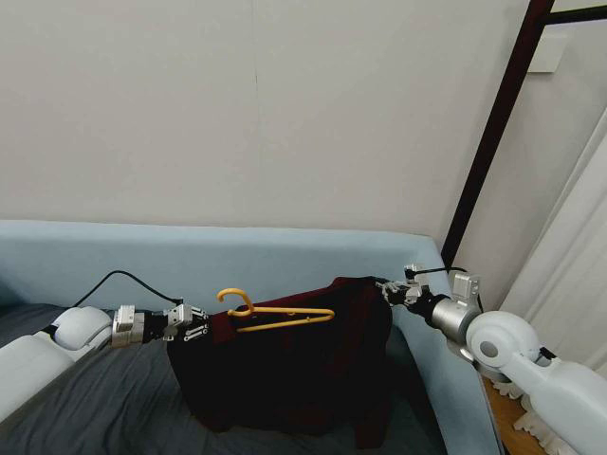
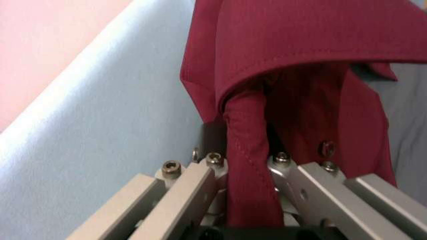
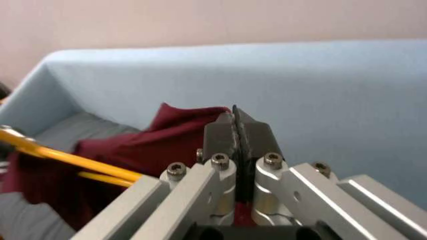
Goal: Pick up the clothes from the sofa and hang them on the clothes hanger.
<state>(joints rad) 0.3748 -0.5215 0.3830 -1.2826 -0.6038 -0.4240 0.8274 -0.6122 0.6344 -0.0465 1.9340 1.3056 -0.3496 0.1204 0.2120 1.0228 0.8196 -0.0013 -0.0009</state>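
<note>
A dark red shirt (image 1: pixel 285 370) hangs stretched between my two grippers above the sofa seat (image 1: pixel 104 398). A yellow clothes hanger (image 1: pixel 277 314) lies across its upper part, hook up and pointing to the left. My left gripper (image 1: pixel 196 323) is shut on the shirt's left edge; in the left wrist view a rolled fold of the shirt (image 2: pixel 250 165) runs between the left gripper's (image 2: pixel 247 147) fingers. My right gripper (image 1: pixel 389 289) is shut on the shirt's upper right corner. In the right wrist view the right gripper (image 3: pixel 235 125) is pressed together, with the shirt (image 3: pixel 167 135) and hanger (image 3: pixel 67 159) just behind.
The light blue sofa backrest (image 1: pixel 285 256) runs behind the shirt, with its arm (image 1: pixel 446 379) at the right. A dark slanted metal pole (image 1: pixel 493 142) and a white curtain (image 1: pixel 569 256) stand to the right. A plain wall rises behind.
</note>
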